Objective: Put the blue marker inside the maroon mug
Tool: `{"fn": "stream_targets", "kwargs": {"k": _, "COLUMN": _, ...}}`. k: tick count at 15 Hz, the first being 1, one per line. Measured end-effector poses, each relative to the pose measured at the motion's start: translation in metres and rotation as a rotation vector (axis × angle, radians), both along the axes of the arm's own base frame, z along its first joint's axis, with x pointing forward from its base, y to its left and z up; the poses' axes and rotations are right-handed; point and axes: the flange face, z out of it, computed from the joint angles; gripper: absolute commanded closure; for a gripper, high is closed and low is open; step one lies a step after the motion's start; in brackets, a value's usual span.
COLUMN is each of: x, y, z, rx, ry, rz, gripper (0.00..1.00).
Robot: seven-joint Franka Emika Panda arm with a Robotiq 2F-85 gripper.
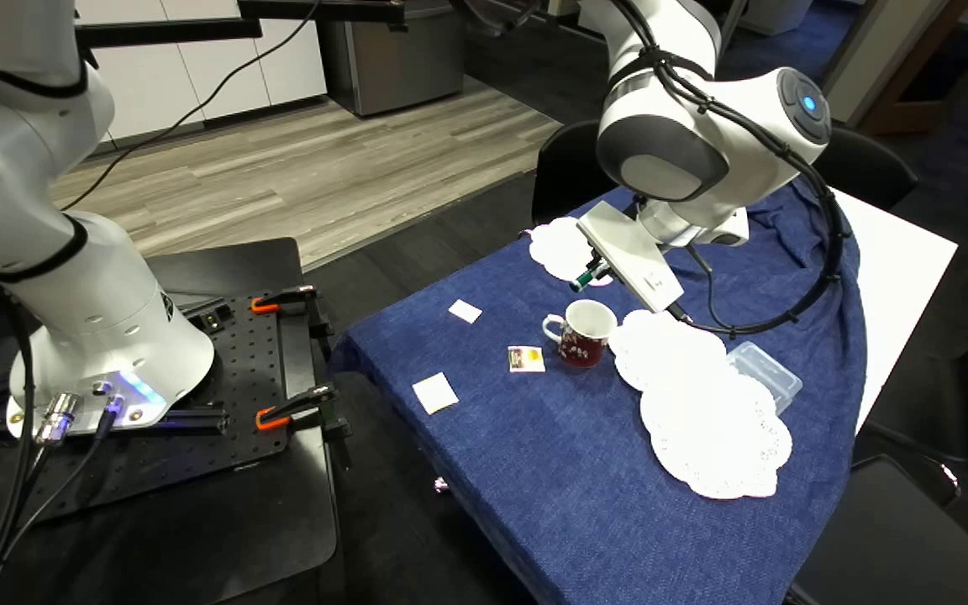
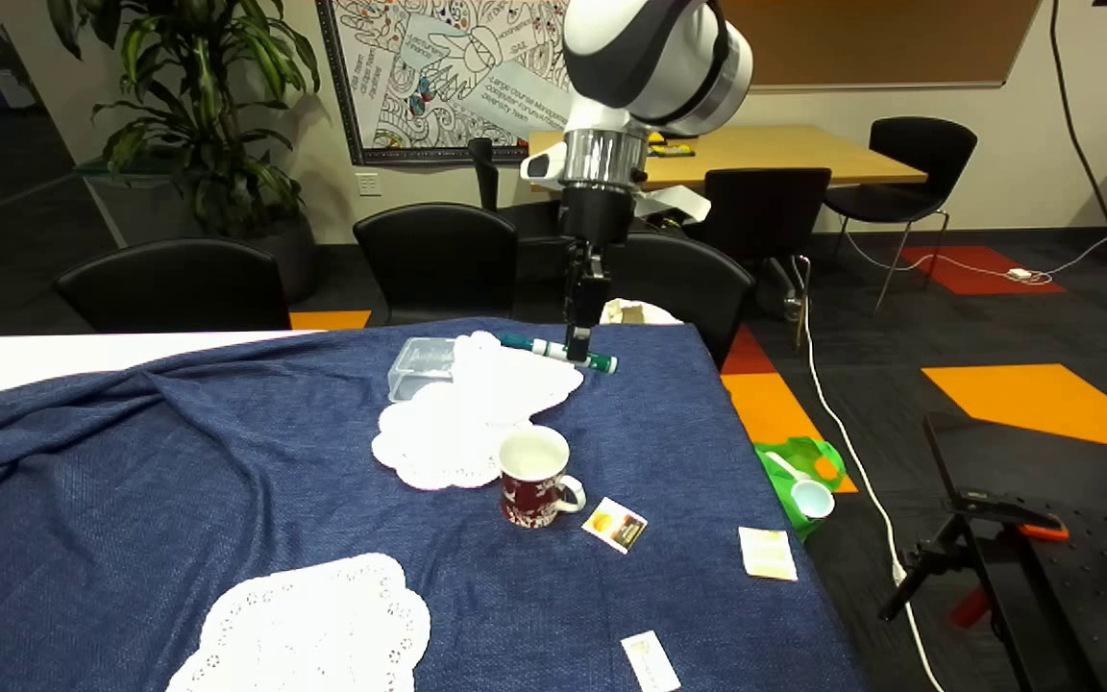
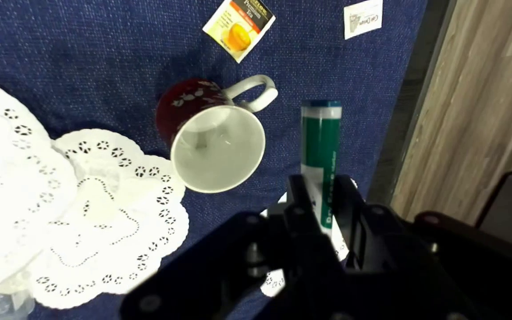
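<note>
The blue marker shows as a green-teal and white stick with a blue end in the wrist view (image 3: 320, 138). It also shows in both exterior views (image 1: 589, 276) (image 2: 539, 347). My gripper (image 3: 322, 191) is shut on its middle part and holds it in the air, above the table, in both exterior views (image 1: 603, 262) (image 2: 578, 348). The maroon mug (image 3: 187, 106) stands upright on the blue cloth, with a white inside and white handle, in both exterior views (image 1: 582, 346) (image 2: 528, 495). In the wrist view its open mouth lies left of the marker, apart from it. No marker is inside it.
White lace doilies (image 1: 715, 437) (image 2: 313, 625) lie on the blue cloth; one touches or nears the mug. A clear plastic box (image 1: 765, 376) (image 2: 422, 367) sits beside them. Three small packets (image 1: 526, 359) (image 2: 614, 525) (image 1: 435, 392) (image 1: 465, 311) lie on the mug's handle side.
</note>
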Motion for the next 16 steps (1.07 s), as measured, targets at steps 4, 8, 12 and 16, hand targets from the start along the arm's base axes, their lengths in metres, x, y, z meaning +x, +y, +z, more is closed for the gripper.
{"fn": "stream_targets", "kwargs": {"k": 4, "x": -0.001, "y": -0.001, "z": -0.002, "rx": 0.000, "ry": 0.005, "rz": 0.003, "gripper": 0.95}}
{"fn": "stream_targets", "kwargs": {"k": 8, "x": -0.004, "y": 0.002, "z": -0.006, "rx": 0.033, "ry": 0.030, "rz": 0.019, "gripper": 0.95}}
{"fn": "stream_targets", "kwargs": {"k": 12, "x": -0.013, "y": 0.010, "z": -0.014, "rx": 0.206, "ry": 0.108, "rz": 0.118, "gripper": 0.95}}
{"fn": "stream_targets", "kwargs": {"k": 16, "x": -0.021, "y": 0.010, "z": -0.018, "rx": 0.383, "ry": 0.135, "rz": 0.251, "gripper": 0.95}}
